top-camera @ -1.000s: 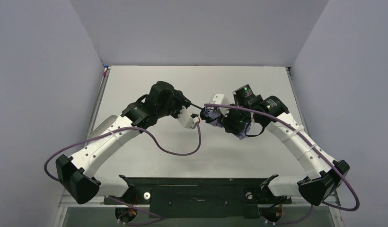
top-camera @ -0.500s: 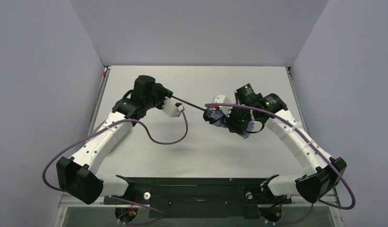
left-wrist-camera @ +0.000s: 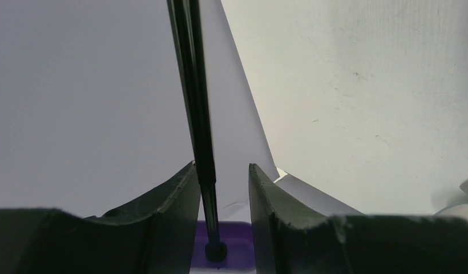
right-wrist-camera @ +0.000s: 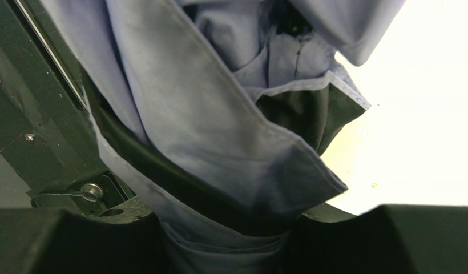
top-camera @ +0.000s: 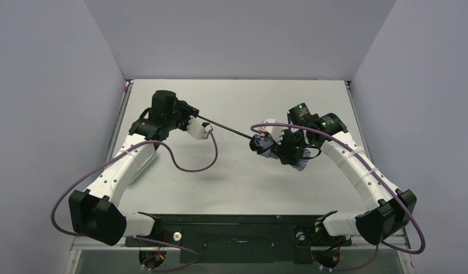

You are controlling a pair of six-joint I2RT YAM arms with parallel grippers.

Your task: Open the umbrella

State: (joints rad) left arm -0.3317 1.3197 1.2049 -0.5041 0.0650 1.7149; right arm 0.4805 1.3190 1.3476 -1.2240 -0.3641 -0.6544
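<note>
The umbrella is stretched between my two grippers above the table. Its thin black shaft (top-camera: 226,128) runs from left to right. My left gripper (top-camera: 196,121) is shut on the small lavender handle (left-wrist-camera: 234,246) at the shaft's left end. In the left wrist view the shaft (left-wrist-camera: 192,85) rises up between the dark fingers (left-wrist-camera: 174,200). My right gripper (top-camera: 273,145) is shut on the bunched canopy (top-camera: 300,165), which is folded. Pale lavender cloth with black lining (right-wrist-camera: 220,131) fills the right wrist view and hides the pads of that gripper (right-wrist-camera: 232,225).
The pale table (top-camera: 237,182) is walled by grey panels at the left, back and right. Purple cables loop from both arms, one (top-camera: 189,166) sagging over the table's left half. A black mounting bar (top-camera: 237,231) lies along the near edge.
My left gripper has moved left and back with the handle, and the black shaft has drawn out much longer. The right gripper shifted slightly right, still holding the canopy.
</note>
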